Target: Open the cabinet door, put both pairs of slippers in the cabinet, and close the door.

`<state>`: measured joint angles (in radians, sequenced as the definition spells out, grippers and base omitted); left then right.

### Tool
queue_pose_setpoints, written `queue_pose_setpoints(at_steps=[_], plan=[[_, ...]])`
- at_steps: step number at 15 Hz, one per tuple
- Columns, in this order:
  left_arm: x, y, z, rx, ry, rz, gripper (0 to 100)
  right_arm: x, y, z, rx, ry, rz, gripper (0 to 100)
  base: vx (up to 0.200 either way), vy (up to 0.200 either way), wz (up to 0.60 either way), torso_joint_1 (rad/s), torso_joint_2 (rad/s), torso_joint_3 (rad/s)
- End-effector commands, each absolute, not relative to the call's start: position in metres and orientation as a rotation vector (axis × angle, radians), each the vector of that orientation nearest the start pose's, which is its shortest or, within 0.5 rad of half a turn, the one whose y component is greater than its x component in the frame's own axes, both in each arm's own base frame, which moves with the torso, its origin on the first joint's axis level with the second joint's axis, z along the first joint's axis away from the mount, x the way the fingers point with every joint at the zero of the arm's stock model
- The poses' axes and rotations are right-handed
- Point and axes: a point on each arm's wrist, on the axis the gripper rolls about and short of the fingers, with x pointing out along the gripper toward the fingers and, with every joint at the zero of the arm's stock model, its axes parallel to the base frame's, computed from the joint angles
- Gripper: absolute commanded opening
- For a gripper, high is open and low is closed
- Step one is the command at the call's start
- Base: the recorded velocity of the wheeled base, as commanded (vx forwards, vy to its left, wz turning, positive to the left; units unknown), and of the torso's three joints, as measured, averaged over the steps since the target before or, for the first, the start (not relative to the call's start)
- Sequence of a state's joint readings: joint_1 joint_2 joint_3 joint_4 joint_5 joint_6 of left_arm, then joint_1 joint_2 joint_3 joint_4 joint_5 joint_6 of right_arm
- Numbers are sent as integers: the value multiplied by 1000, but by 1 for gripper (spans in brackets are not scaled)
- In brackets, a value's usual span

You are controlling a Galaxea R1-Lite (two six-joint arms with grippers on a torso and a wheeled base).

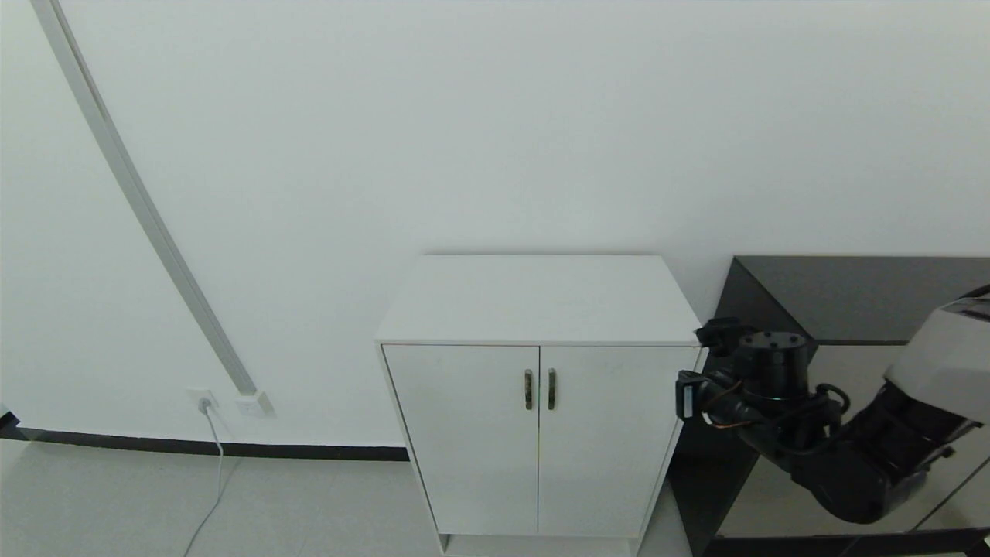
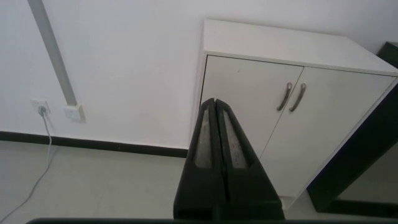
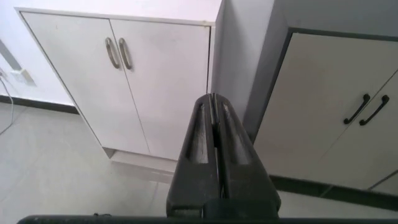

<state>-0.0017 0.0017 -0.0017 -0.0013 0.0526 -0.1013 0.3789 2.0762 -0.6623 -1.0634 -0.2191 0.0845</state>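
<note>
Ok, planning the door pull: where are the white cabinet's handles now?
In the head view, the two slim metal handles flank the centre seam of the closed white two-door cabinet, near the doors' top edge.

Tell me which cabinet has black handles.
The dark-framed cabinet on the robot's right; the white cabinet beside it has silver handles.

The white cabinet looks smooth and matt, its 2 door handles brushed metal; the neighbouring cabinet has a dark, faintly glossy top.
</note>
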Motion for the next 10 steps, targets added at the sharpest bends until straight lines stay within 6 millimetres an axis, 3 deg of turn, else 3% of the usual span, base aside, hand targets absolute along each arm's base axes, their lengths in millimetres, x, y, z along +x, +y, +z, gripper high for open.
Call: queue_pose_setpoints(at_steps=[1, 5, 7, 10], plan=[[-23, 1, 76, -101, -4, 51, 0, 294, 83, 91, 3, 313, 58, 0, 0, 0, 0, 0, 0, 0], [-23, 1, 76, -101, -4, 51, 0, 244, 45, 98, 9, 344, -30, 0, 0, 0, 0, 0, 0, 0], [-23, 1, 76, -101, -4, 51, 0, 222, 35, 102, 12, 339, -53, 0, 0, 0, 0, 0, 0, 0], [-23, 1, 76, -101, -4, 51, 0, 174, 23, 107, 7, 320, -69, 0, 0, 0, 0, 0, 0, 0]])
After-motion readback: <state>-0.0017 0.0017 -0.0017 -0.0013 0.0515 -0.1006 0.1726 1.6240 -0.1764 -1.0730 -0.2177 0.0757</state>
